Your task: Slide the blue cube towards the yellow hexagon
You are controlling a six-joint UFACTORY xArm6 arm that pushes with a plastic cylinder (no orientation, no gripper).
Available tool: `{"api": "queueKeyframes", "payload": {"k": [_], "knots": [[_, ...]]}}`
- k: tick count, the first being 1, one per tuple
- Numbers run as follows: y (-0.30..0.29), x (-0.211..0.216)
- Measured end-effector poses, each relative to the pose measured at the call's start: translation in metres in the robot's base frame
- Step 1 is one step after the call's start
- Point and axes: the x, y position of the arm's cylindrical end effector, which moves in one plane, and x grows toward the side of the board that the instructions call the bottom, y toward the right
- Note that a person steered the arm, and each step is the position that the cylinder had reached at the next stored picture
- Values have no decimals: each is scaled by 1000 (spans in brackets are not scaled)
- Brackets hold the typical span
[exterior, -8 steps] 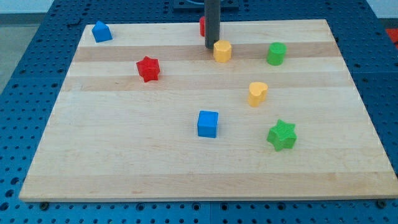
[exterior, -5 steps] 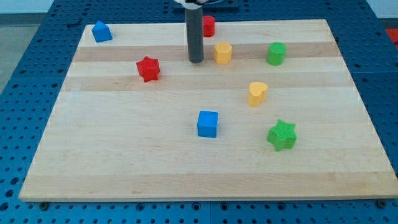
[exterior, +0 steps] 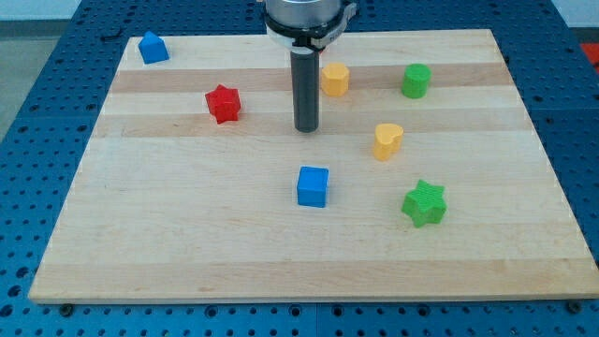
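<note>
My tip [exterior: 307,128] rests on the wooden board [exterior: 187,243], holding nothing and touching no block. The blue cube [exterior: 313,186] sits nearer to me than the tip, almost straight below it and apart from it. The yellow hexagon [exterior: 334,79] lies beyond the tip, slightly to the right, near the rod. A red star [exterior: 223,103] is off to the left, a second yellow block [exterior: 387,140] to the right, and a green star [exterior: 424,203] right of the cube.
</note>
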Motion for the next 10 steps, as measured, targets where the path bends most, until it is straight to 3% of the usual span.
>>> {"api": "queueKeyframes", "payload": {"k": [1,3,4,6,8,10], "knots": [[-8,6],[-91,57],[-98,92],[-47,132],[7,134],[9,115]]}}
